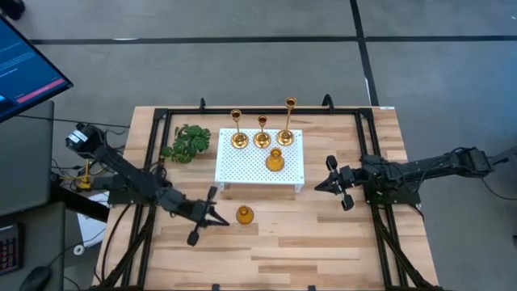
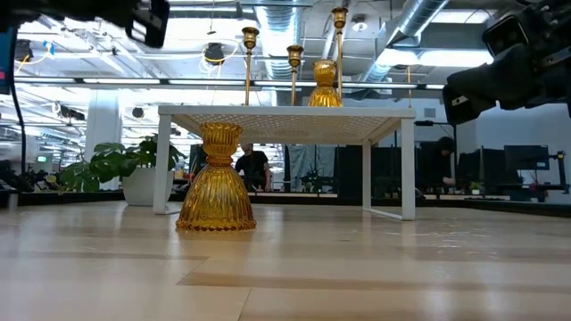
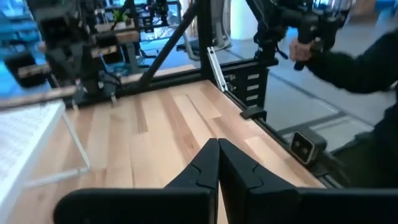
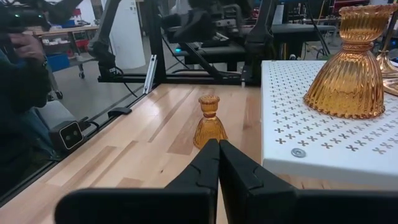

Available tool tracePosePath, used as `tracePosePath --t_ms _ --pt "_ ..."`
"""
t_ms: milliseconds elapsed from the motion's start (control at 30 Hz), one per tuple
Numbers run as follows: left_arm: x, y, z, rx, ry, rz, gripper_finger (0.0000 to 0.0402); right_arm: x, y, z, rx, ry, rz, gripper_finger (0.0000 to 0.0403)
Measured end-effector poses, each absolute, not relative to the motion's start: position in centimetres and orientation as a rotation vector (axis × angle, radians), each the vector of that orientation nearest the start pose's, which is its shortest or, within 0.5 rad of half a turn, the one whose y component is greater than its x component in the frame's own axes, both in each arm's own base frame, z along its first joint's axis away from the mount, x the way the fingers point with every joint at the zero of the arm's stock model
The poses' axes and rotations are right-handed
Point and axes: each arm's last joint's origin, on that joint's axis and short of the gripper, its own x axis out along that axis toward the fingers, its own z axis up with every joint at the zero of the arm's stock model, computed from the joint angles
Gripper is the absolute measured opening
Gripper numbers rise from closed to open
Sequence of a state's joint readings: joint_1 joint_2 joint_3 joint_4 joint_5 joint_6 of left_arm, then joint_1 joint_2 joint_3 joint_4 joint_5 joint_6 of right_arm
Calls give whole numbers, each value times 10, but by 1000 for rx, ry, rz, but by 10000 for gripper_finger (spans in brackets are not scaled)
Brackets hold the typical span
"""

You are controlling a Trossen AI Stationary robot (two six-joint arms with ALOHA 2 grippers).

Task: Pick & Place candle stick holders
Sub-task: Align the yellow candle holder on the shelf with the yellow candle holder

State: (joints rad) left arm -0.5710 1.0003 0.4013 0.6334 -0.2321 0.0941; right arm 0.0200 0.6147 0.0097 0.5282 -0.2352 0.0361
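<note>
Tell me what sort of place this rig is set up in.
Most likely a robotics lab or open workshop. The low view shows exposed silver ceiling ducts above rows of workstations with a seated person; the high view shows a bare grey concrete floor around the pale wooden slat table with its black metal frame.

Four holders (image 1: 262, 133) on stand (image 1: 242, 166); fifth holder (image 1: 245, 215) on table (image 1: 307, 234) near it; plant (image 1: 187, 143) left.

Left pincer (image 3: 218, 163) closed above wooden table (image 3: 161, 124), white stand (image 3: 28, 134) edge, dark sleeve (image 3: 357, 59)
</note>
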Motion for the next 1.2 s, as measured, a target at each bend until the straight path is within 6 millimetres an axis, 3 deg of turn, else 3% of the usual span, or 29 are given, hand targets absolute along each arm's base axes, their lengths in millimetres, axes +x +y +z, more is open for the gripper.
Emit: tracePosePath --t_ms 200,400,667,967,1200 --pt "188 -129 242 230 0 -276 3 135 9 158 45 82 254 0" --pt "192 -131 231 317 120 -134 3 135 9 158 64 92 252 0" --pt "200 -137 214 336 182 -134 5 135 9 152 138 160 245 0" --pt "203 -135 214 321 172 -121 24 135 9 151 137 164 235 0" --pt "210 -125 214 313 176 -80 67 135 8 150 134 173 193 0"
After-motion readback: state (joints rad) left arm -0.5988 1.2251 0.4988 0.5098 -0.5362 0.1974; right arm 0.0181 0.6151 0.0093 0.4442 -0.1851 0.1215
